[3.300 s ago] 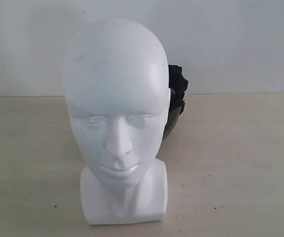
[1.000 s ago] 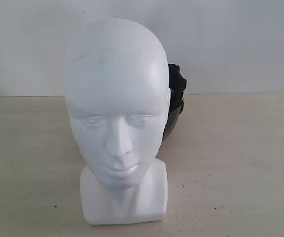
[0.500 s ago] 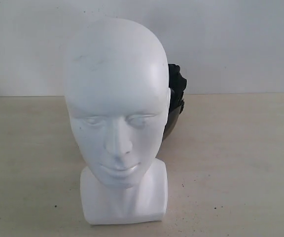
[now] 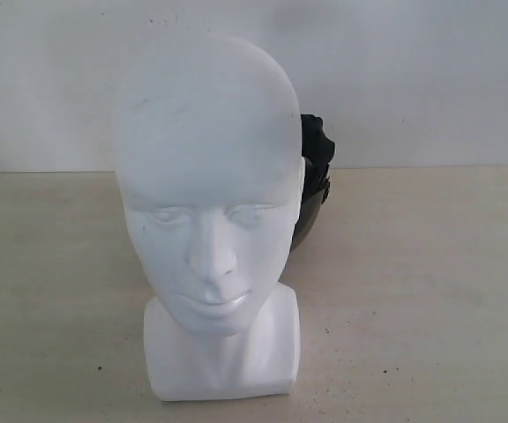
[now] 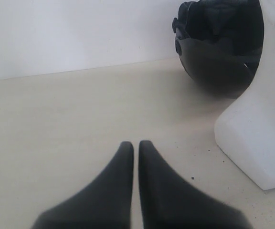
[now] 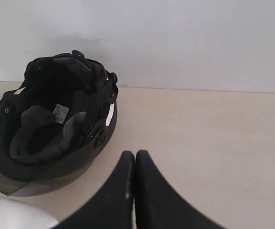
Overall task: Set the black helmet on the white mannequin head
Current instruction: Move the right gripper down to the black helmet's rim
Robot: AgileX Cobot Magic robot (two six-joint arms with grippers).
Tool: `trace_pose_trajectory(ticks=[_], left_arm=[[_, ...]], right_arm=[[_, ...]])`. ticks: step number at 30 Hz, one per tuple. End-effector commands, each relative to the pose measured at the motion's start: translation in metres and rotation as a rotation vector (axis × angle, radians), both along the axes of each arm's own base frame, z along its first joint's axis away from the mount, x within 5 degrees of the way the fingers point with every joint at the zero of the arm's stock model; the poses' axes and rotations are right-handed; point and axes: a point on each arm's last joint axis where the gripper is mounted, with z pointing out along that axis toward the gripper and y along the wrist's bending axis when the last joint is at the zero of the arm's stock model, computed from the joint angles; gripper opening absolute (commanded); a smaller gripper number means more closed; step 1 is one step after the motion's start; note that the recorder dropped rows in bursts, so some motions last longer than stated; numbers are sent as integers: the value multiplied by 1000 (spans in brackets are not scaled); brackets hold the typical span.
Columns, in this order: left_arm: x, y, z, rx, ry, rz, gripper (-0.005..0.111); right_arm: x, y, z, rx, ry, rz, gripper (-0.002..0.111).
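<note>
L gripper is hovering left of the white mannequin head, jaws pressed together, nothing btwn them. Head is standing upright on the table, facing the ext. camera & hiding most of the black helmet. Helmet is lying just behind-right of the head, padded opening up, visor end toward the head, long axis running roughly back to the wall. R gripper is hanging right of the head, closed & empty.
</note>
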Motion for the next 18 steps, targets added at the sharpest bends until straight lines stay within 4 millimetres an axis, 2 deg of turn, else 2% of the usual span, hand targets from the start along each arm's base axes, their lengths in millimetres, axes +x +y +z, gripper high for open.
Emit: trace_pose_trajectory(ticks=[1, 8, 14, 18], left_arm=[[0, 0, -1, -10, 1, 3, 5], [0, 0, -1, -10, 1, 3, 5], [0, 0, -1, -10, 1, 3, 5], [0, 0, -1, -10, 1, 3, 5]], right_arm=[[20, 18, -11, -36, 54, 82, 0], [44, 68, -32, -111, 66, 157, 0], [78, 90, -57, -65, 277, 116, 0], [104, 100, -69, -75, 345, 108, 0]])
